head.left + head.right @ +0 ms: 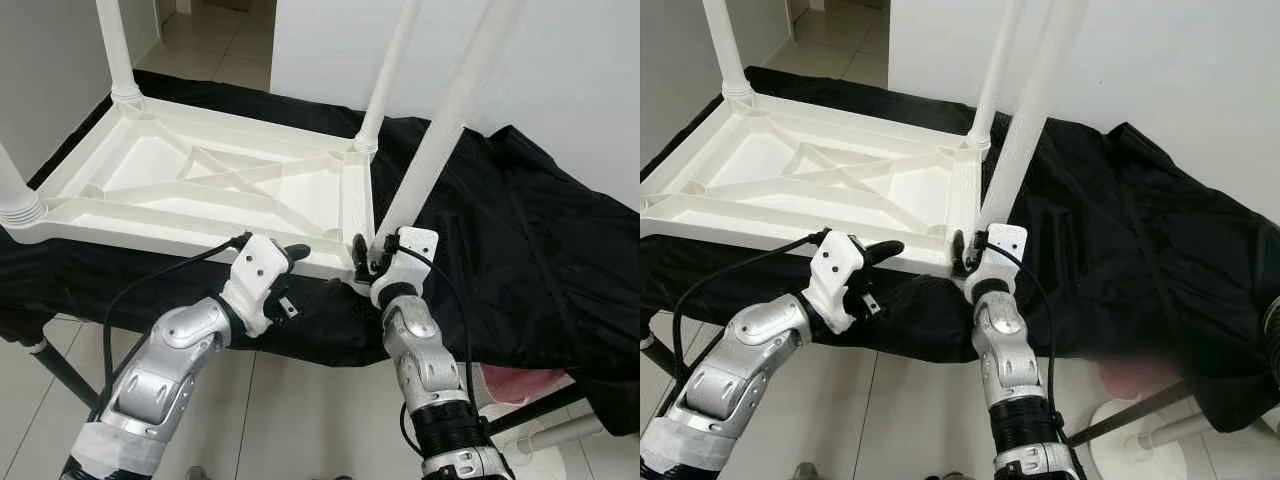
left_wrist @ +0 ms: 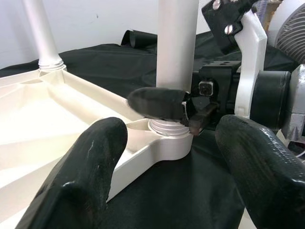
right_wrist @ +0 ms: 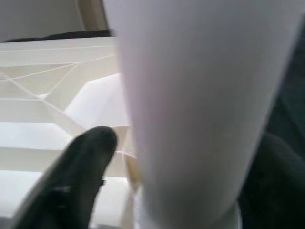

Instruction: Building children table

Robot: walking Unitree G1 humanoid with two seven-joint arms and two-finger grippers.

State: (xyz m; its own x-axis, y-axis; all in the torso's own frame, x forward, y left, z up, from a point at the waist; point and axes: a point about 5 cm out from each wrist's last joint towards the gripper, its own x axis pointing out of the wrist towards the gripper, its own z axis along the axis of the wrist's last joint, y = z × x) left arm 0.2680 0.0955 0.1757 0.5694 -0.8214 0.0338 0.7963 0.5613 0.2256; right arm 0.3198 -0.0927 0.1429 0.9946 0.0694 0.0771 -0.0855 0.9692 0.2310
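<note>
On a black cloth [image 1: 500, 230] draped over a low stand lies a white plastic tabletop [image 1: 215, 185], upside down, its ribbed underside facing up. Three legs already stand upright in corner sockets: far left leg [image 1: 115, 45], far right leg [image 1: 390, 70], near left leg [image 1: 12, 190]. A fourth leg [image 1: 445, 115] leans at the near right corner, its threaded base seated in the socket [image 2: 167, 138].

Smaller still, the right gripper [image 1: 368, 255] stands open around this leg low down, just above the socket, black fingers on either side of it. The left gripper [image 1: 290, 262] hovers just beside the tabletop's near edge, its fingers [image 2: 95, 157] spread apart and holding nothing, pointed toward the same corner.

The leg looks light, rigid and smooth, so it may slip under a twisting grip; holding it low near the thread seems wise. The hollow tabletop likely shifts easily on cloth, so bracing its rim would help.
</note>
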